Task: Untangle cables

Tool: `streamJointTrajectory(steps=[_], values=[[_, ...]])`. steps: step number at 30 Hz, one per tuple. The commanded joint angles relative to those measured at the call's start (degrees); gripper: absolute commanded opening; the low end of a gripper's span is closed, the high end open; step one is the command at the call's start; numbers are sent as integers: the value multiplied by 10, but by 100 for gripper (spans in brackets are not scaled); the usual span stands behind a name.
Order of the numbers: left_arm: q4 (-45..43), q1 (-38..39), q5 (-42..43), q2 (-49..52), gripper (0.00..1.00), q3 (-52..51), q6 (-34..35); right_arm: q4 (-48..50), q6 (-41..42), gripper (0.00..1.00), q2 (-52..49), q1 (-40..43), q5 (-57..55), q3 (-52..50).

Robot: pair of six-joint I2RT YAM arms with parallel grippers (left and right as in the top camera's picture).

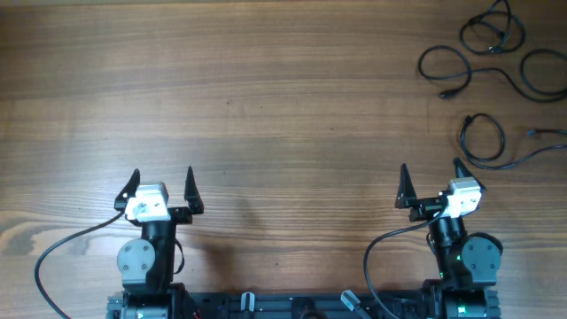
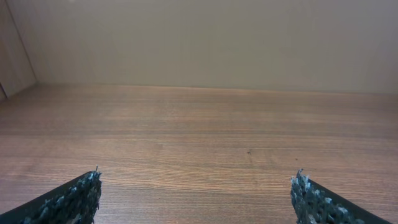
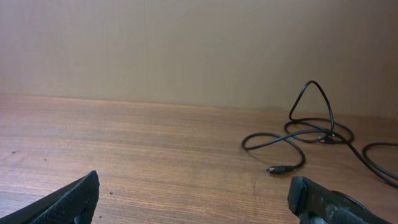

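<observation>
Both pairs of jaws spread wide, the left gripper (image 1: 162,173) and right gripper (image 1: 431,166) sit well apart from the cables (image 1: 494,42) looped at the table's (image 1: 266,89) far right corner, where a hasty tug could tighten crossings.

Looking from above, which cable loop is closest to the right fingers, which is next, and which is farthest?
1. The lone loop, just ahead-right of the right fingers.
2. The left loop in the far-right bunch.
3. The top loop, at the far edge.

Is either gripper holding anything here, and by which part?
Nothing is held. Left gripper and right gripper stand open, empty; thin black cables lie untouched.
</observation>
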State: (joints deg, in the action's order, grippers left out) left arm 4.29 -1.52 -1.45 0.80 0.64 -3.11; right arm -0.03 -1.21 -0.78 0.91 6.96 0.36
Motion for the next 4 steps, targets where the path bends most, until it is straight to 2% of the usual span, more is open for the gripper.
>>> streamJointTrajectory(steps=[1, 4], values=[[-1, -2, 5, -6, 100, -3, 5, 2, -2, 100, 6, -3, -10, 0], [-1, -2, 5, -6, 100, -3, 5, 2, -2, 100, 6, -3, -10, 0]])
